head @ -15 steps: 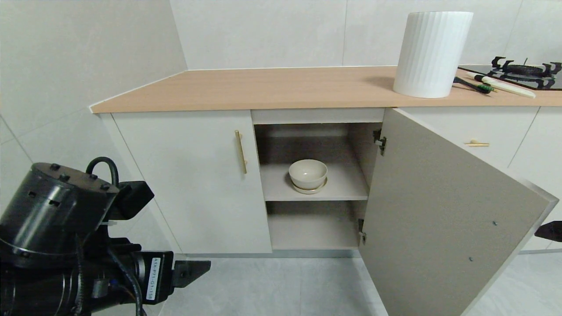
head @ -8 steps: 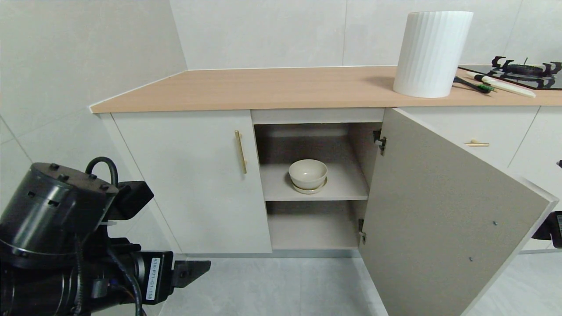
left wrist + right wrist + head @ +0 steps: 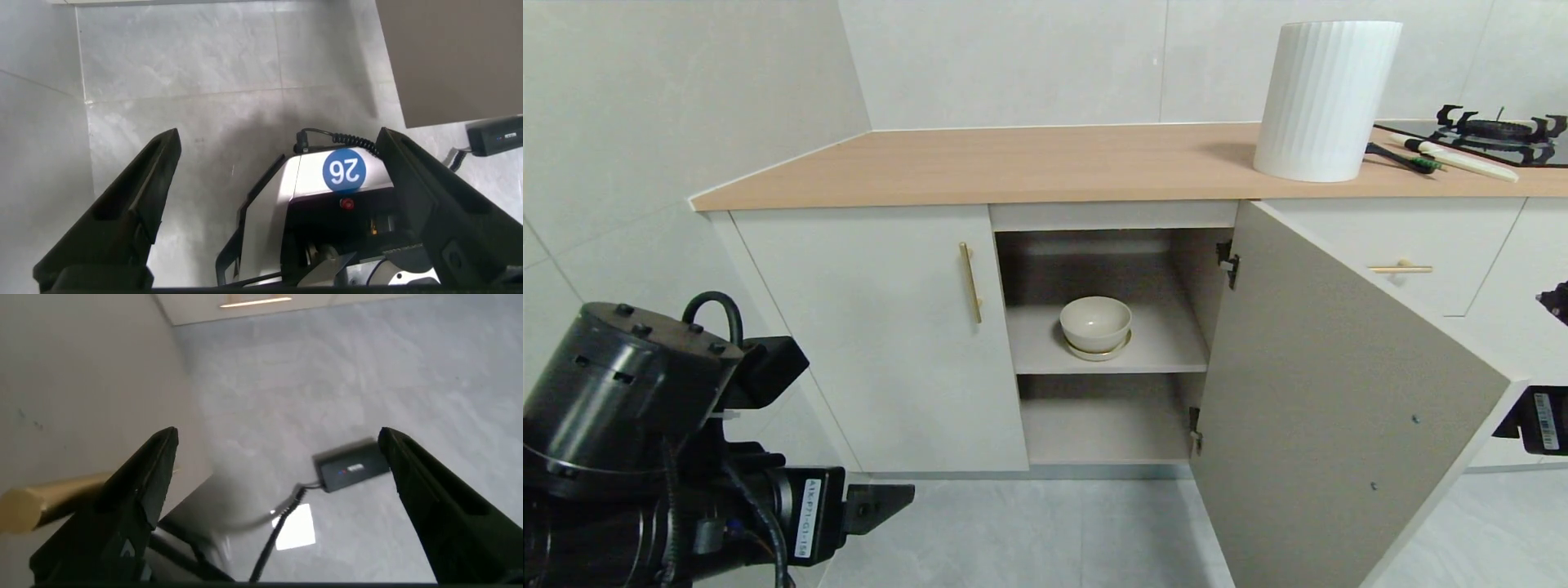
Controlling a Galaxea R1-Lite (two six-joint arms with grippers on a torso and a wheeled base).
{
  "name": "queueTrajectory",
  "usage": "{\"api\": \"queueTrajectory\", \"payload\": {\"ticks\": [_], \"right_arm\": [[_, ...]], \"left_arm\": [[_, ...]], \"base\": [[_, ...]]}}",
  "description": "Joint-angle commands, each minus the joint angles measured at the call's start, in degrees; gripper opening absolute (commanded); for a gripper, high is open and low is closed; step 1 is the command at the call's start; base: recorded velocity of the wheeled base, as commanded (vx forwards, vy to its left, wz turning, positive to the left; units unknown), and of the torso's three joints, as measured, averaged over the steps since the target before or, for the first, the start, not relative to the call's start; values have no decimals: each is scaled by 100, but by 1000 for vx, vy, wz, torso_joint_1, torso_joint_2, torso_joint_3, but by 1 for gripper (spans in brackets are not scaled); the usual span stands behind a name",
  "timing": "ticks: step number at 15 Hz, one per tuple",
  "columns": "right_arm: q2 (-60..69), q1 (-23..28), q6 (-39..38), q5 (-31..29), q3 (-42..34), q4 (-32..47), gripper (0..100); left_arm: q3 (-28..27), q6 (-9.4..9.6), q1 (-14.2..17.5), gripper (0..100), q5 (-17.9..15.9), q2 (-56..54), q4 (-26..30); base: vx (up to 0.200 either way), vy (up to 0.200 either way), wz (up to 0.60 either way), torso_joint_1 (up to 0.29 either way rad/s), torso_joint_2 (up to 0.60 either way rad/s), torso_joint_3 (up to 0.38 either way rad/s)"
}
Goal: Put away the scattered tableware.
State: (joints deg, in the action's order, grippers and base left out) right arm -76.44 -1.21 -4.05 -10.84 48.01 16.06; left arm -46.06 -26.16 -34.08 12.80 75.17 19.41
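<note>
Black left arm (image 3: 629, 408) sits at the lower left of the head view, low over the grey floor (image 3: 1029, 531). In its wrist view the left gripper (image 3: 279, 140) has its fingers (image 3: 139, 204) spread wide with nothing between them. Right of the arm, the left cabinet door (image 3: 874, 335) is closed. At frame centre a beige bowl (image 3: 1095, 320) (mouth up) rests on a small plate (image 3: 1098, 354) on the upper shelf (image 3: 1168, 347). The right door (image 3: 1339, 392) is swung out toward the lower right. On the wooden worktop (image 3: 1013, 163), upper right, stands a white ribbed container (image 3: 1327, 98). The right gripper (image 3: 278, 437) is by that door's outer face, fingers wide, one beside the brass handle (image 3: 49, 502).
</note>
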Motion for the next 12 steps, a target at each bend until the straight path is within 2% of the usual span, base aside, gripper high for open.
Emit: {"api": "queueTrajectory", "payload": {"ticks": [1,10,12], "right_arm": [[59,-301,-8,38,-151,-120,100],[41,-1857,-791,91,-345,-314,100],[-135,-2244,-861,240,-345,-656,100]], "left_arm": [[0,-3,-2,100,3,7,2],[-9,-12,-2,100,3,16,-7],[-17,-12,7,100,3,16,-7]], "base": [[0,0,0,0,0,0],[0,0,0,0,0,0],[0,0,0,0,0,0]]}}
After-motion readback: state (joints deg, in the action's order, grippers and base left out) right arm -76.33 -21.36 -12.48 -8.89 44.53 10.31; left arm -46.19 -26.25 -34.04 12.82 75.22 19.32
